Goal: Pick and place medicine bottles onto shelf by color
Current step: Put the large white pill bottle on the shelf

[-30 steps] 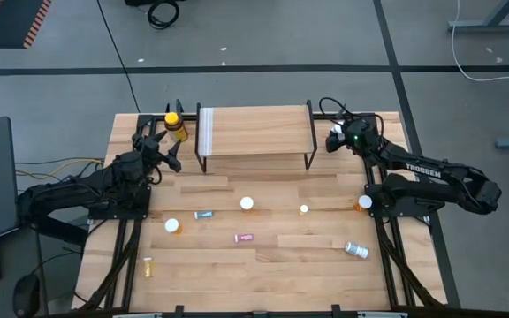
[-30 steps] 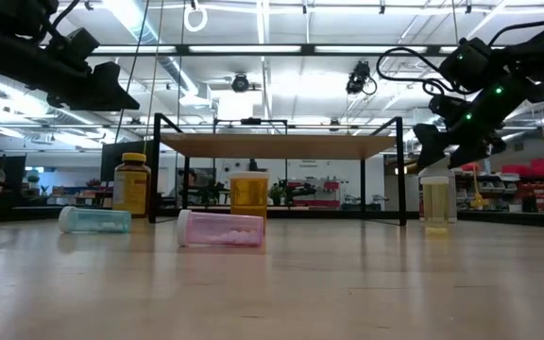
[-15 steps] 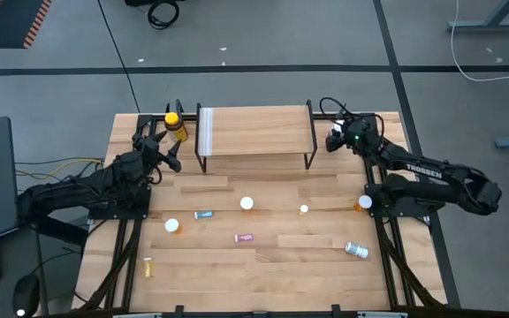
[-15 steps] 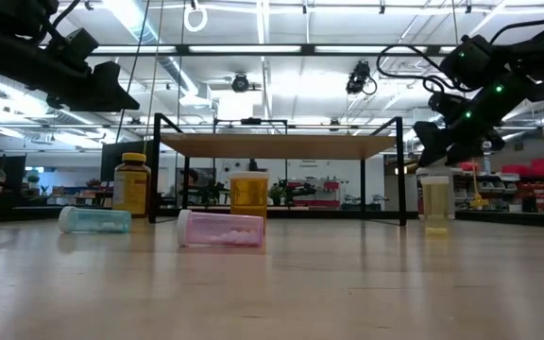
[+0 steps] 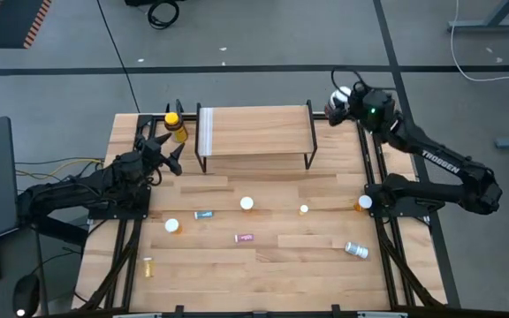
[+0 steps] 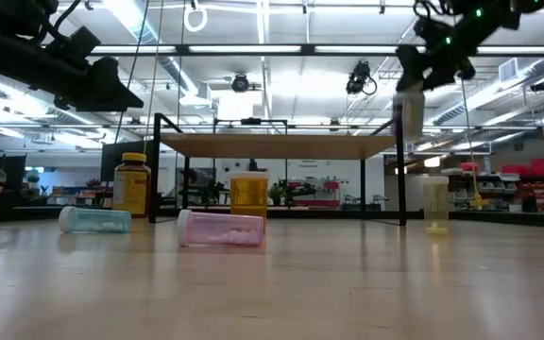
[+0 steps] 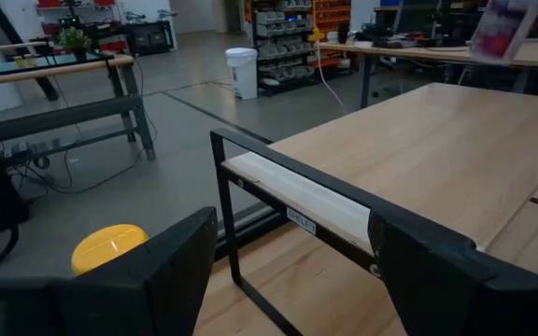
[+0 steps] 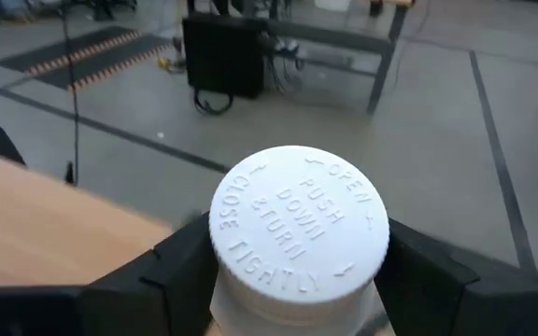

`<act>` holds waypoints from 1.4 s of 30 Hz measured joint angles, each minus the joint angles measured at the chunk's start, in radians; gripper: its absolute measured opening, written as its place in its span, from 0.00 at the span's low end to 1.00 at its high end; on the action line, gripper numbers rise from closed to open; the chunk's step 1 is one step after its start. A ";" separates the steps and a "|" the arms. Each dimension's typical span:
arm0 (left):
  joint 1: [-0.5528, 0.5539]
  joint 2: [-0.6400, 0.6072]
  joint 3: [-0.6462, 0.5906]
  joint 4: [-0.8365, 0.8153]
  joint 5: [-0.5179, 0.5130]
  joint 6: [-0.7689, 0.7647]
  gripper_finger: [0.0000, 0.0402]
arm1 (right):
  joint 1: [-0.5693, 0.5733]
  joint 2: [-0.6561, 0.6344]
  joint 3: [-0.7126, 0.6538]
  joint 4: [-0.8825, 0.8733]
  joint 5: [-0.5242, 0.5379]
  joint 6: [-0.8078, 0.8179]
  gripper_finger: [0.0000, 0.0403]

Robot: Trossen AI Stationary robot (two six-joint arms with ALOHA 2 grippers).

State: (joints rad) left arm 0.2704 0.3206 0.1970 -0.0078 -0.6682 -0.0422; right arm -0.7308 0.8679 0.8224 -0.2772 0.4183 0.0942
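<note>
My right gripper (image 5: 338, 101) is shut on the big white bottle (image 5: 343, 94) and holds it in the air off the shelf's (image 5: 254, 131) far right corner. In the low view the bottle (image 6: 409, 111) hangs level with the plank top (image 6: 277, 144). My left gripper (image 5: 168, 152) is open near the shelf's left end. Its fingers stand to one side of the big yellow bottle (image 5: 175, 126) without touching it; the yellow cap (image 7: 110, 247) shows outside the left one. The yellow bottle stands upright on its base. My right gripper pinches the white bottle between its two fingers (image 8: 180, 271) on the body just under the white cap (image 8: 299, 219). The fingers come from the side, nearly level. The bottle hangs upright below them, lifted clear of the table.
Small vials lie scattered on the near half of the table: orange white-capped ones (image 5: 246, 204) (image 5: 173, 226) (image 5: 363, 203), a teal one (image 5: 203, 215), a pink one (image 5: 244, 238), a tiny yellow one (image 5: 148, 265), and a bottle lying on its side (image 5: 356, 250).
My right gripper has risen from beside the shelf's right legs and moved toward the table's far edge, carrying the white bottle from below the plank up to the level of the shelf top. It has closed on the bottle.
</note>
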 joint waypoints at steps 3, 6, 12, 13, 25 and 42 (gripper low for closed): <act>0.000 0.000 0.000 0.000 0.000 0.000 0.71 | 0.022 0.039 0.096 -0.030 -0.001 -0.017 0.64; 0.000 0.000 0.000 -0.001 0.000 0.000 0.71 | 0.051 0.089 0.166 -0.034 -0.031 -0.019 0.64; 0.000 0.000 0.000 -0.002 0.001 0.000 0.71 | 0.109 0.222 0.258 -0.035 -0.071 -0.019 0.64; 0.000 0.000 0.000 -0.003 0.001 0.000 0.71 | 0.116 0.245 0.267 -0.035 -0.074 -0.019 0.64; 0.001 0.000 0.000 -0.007 0.004 -0.021 0.71 | 0.141 0.428 0.307 -0.012 -0.101 -0.042 0.65; 0.001 0.000 0.000 -0.014 0.031 -0.026 0.71 | 0.137 0.477 0.306 0.015 -0.172 -0.012 0.65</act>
State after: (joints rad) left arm 0.2710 0.3206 0.1974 -0.0214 -0.6376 -0.0681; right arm -0.5934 1.3449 1.1282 -0.2619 0.2467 0.0826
